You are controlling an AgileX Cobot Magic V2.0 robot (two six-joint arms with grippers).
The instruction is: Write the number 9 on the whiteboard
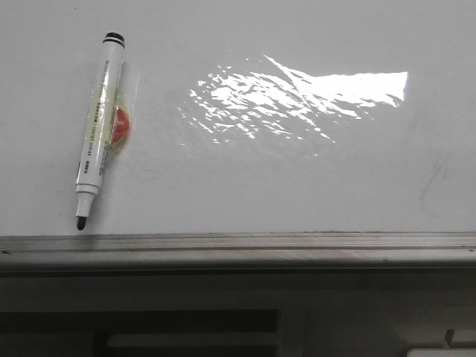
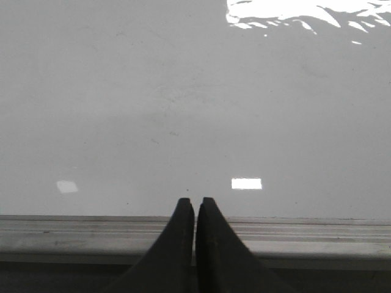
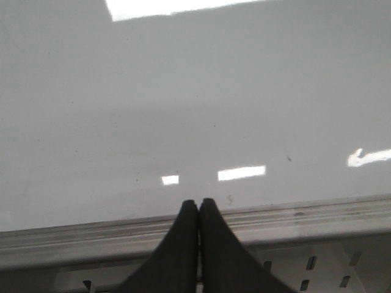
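Glossy whiteboard (image 1: 297, 171), unmarked; uncapped marker (image 1: 98, 126) lying on it. Left fingers (image 2: 183, 210) and right fingers (image 3: 189, 210) closed, empty, over grey edge rail (image 1: 238, 242).

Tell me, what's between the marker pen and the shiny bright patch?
Only bare glossy white whiteboard lies between the white black-tipped marker pen and the bright glare patch, in the front view.

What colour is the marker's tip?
Black; the marker shows best in the front view.

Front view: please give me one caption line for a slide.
Uncapped marker lying on the whiteboard, tip toward the grey edge rail, glare patch to its right; no 9 written yet.
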